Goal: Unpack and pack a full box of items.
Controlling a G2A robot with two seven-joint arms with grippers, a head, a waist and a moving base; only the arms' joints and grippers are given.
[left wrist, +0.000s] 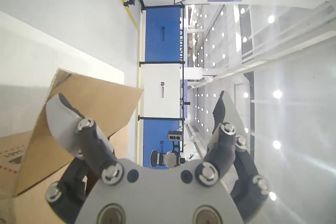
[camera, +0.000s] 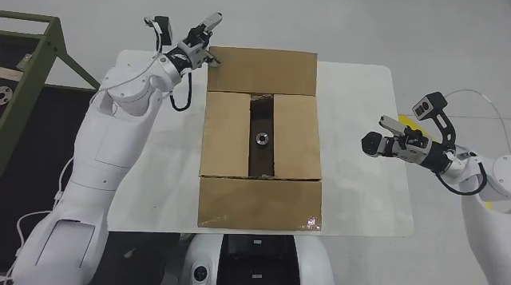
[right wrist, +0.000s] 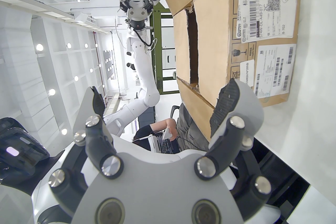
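Box: We see the cardboard box (camera: 295,137) at the middle of the white tabletop (camera: 359,101), top side up.
Flaps: The far flap (camera: 263,70) and the near flap (camera: 259,203) are folded outward. The two side flaps lie nearly flat over the opening, and a narrow dark gap runs between them.
Contents: Through the gap we make out one small round metal part (camera: 261,136) inside the box. We cannot tell what else is in there.
Labels: In the right wrist view, white printed labels (right wrist: 265,17) cover the right side wall of the box (right wrist: 210,38).
Left gripper: We find the left gripper (camera: 214,39) at the far left corner of the box, with its fingers apart and holding nothing. In its own wrist view, one of the fingers (left wrist: 61,117) overlaps the corner of the far flap (left wrist: 105,101). It seems to touch the flap, though we cannot be sure.
Right gripper: The right gripper (camera: 375,135) hangs over bare tabletop, well to the right of the box. Its fingers (right wrist: 228,101) are spread and empty.
Left of the tabletop: A green metal frame (camera: 48,41) stands there.
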